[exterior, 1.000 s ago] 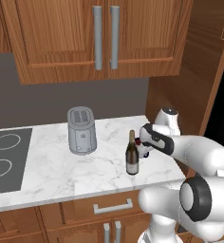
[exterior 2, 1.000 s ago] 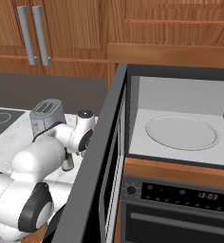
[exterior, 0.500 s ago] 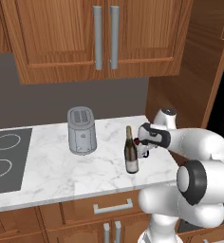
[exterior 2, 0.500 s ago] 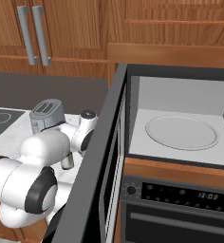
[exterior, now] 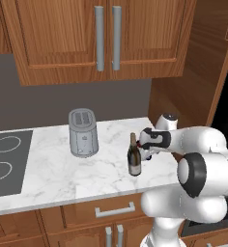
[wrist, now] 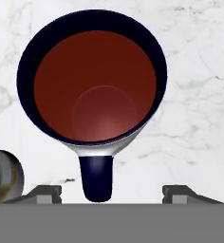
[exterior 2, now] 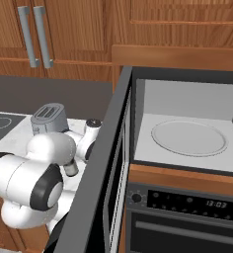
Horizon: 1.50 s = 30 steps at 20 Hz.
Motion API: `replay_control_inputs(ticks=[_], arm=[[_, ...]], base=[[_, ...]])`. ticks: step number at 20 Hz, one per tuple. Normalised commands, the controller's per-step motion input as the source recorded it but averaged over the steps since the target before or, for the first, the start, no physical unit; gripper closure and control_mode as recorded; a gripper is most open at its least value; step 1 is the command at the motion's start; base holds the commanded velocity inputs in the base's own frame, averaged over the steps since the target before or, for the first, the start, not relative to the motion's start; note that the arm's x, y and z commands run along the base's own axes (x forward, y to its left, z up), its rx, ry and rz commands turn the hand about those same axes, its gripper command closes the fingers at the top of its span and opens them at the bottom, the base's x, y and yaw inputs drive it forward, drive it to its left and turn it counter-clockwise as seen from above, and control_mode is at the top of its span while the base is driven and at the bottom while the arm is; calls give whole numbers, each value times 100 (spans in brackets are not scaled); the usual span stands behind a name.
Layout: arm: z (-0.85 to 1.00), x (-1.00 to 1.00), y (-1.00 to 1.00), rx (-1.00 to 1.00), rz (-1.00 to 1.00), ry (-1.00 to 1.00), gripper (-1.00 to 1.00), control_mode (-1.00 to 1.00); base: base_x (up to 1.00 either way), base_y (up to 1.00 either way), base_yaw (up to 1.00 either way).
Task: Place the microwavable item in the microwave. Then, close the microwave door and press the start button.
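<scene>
Oven clock point(exterior 2: 212, 204) perhaps "13:03"; mug point(wrist: 92, 80) unlabelled.

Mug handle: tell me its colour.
Dark blue; the mug handle shows best in the hand view, pointing toward the open gripper.

We can make out one reading only: small whitish digits on the clock display point(exterior 2: 202, 203) of the black oven control panel point(exterior 2: 182, 201), at the lower right of the right base view. They look like 13:03, though the figures are too small for us to be sure. We read no other text anywhere.
</scene>
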Motion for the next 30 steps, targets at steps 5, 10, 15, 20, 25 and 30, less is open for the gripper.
replay_control_inputs(ticks=[5, 10, 15, 20, 25, 30], arm=[[-15, 0, 0, 0, 0, 0, 100, -100], [-2, 0, 0, 0, 1, -6, 100, -100], [36, -6, 0, 0, 3, -19, 100, -100], [67, -14, 0, -1, 0, -11, 100, -100], [74, -24, 0, -9, -1, 0, 100, -100], [84, -18, -5, -12, -3, 0, 100, -100]], base=[[0, 0, 0], [0, 0, 0], [0, 0, 0], [0, 0, 0], [0, 0, 0], [0, 0, 0]])
